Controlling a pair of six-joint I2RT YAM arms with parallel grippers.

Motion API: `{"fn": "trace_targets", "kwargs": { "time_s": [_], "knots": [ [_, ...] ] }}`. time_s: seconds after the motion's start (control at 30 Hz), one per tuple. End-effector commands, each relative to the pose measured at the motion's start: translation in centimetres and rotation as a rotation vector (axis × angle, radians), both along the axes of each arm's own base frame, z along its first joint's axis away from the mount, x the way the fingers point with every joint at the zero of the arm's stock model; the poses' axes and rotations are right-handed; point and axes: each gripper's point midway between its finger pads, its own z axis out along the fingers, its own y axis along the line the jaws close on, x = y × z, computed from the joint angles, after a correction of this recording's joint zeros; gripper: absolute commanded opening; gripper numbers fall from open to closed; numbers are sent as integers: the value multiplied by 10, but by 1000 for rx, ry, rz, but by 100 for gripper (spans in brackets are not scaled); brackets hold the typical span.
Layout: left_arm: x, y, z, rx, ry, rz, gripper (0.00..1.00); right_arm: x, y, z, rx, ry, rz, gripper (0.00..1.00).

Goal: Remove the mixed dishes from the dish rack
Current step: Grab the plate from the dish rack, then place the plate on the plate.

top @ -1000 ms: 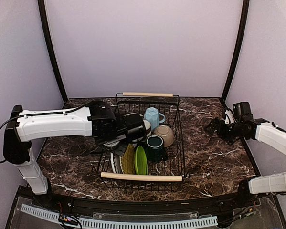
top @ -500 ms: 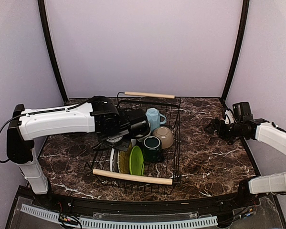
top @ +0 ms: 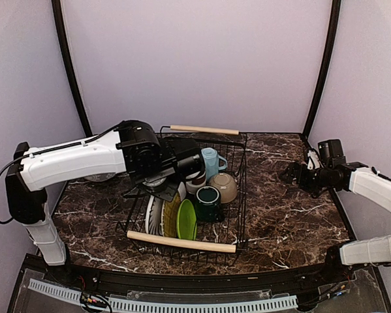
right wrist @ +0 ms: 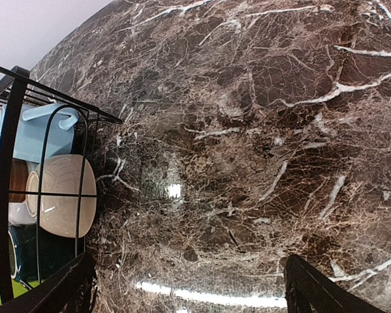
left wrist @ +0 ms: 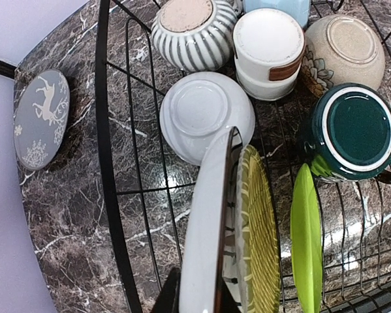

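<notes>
The dish rack (top: 182,242) is a black wire basket with wooden handles. My left gripper (left wrist: 198,287) reaches into its left part (top: 166,186) and is shut on the rim of an upright white-patterned plate (left wrist: 208,228), also seen from above (top: 154,215). Beside it stand an olive plate (left wrist: 260,241) and a green plate (left wrist: 307,241). Behind them are a white bowl (left wrist: 205,114), grey-striped mug (left wrist: 192,29), white-brown cup (left wrist: 270,42), beige bowl (left wrist: 342,49), dark-teal mug (left wrist: 352,130) and light-blue mug (top: 209,160). My right gripper (top: 293,173) is open and empty over the table, right of the rack.
A grey plate with a white deer (left wrist: 42,117) lies flat on the marble table left of the rack, partly under my left arm in the top view (top: 100,177). The right wrist view shows the rack's right wall (right wrist: 6,163) and bare marble (right wrist: 247,163).
The rack has slid left and skewed, its front handle now slanted. My left gripper has risen slightly with the white-patterned plate, which shows more. The right arm has not moved.
</notes>
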Motion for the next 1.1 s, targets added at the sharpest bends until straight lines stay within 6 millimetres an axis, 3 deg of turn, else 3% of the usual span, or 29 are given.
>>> {"fn": "trace_targets", "kwargs": {
  "time_s": [0.0, 0.23, 0.47, 0.73, 0.9, 0.93, 0.97, 1.0, 1.03, 1.07],
  "knots": [
    [5, 6, 56, -73, -109, -31, 1, 7, 2, 7, -8, -27, 7, 99],
    [11, 18, 105, -145, -194, -67, 1, 7, 1, 8, -9, -27, 4, 99],
    [25, 38, 136, -221, -236, -73, 1, 7, 1, 6, -10, -22, 5, 99],
    [45, 83, 182, -250, -349, -21, 1, 7, 0, 4, -12, -14, -1, 99],
    [58, 96, 198, -348, -369, -27, 1, 8, 1, 3, -7, -5, 0, 99],
    [64, 110, 202, -357, -383, 0, 1, 9, 2, 3, -6, -6, 0, 99],
    [68, 109, 199, -386, -373, -6, 1, 9, 2, 3, -5, -5, 0, 99],
    [73, 126, 204, -400, -390, 29, 1, 9, 2, 3, -3, -4, -1, 99],
    [76, 127, 201, -424, -384, 25, 1, 8, 2, 3, -4, -4, 0, 99],
    [82, 145, 204, -428, -404, 63, 1, 8, 2, 3, -5, -1, -1, 99]
  ]
}}
